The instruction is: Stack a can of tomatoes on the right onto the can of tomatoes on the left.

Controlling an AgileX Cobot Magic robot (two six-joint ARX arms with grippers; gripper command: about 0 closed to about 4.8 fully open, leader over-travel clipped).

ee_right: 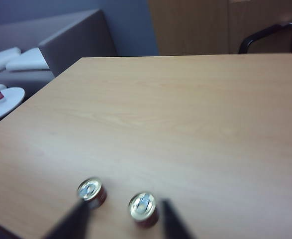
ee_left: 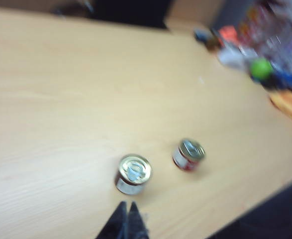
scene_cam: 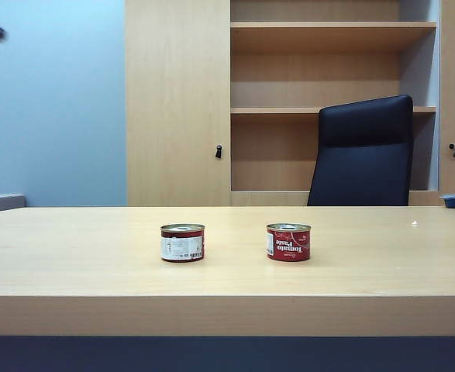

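Two short tomato cans stand upright on the wooden table [scene_cam: 72, 256]. The left can [scene_cam: 182, 242] shows a white label, the right can [scene_cam: 288, 242] a red "Tomato Paste" label. In the left wrist view my left gripper [ee_left: 127, 206] is shut and empty, hovering short of the left can [ee_left: 134, 174], with the right can [ee_left: 189, 154] beyond it. In the right wrist view my right gripper [ee_right: 124, 203] is open above the table. The right can [ee_right: 144, 209] appears between its blurred fingers [ee_right: 168, 211], untouched, and the left can [ee_right: 91, 191] sits by the other finger. Only my left gripper shows in the exterior view, at the top-left corner.
A black office chair [scene_cam: 363, 151] and a wooden cabinet [scene_cam: 180, 101] stand behind the table. Small clutter [ee_left: 257, 47] lies off the table's far right side. A sofa [ee_right: 61, 42] and a white side table [ee_right: 4, 99] stand off the left side.
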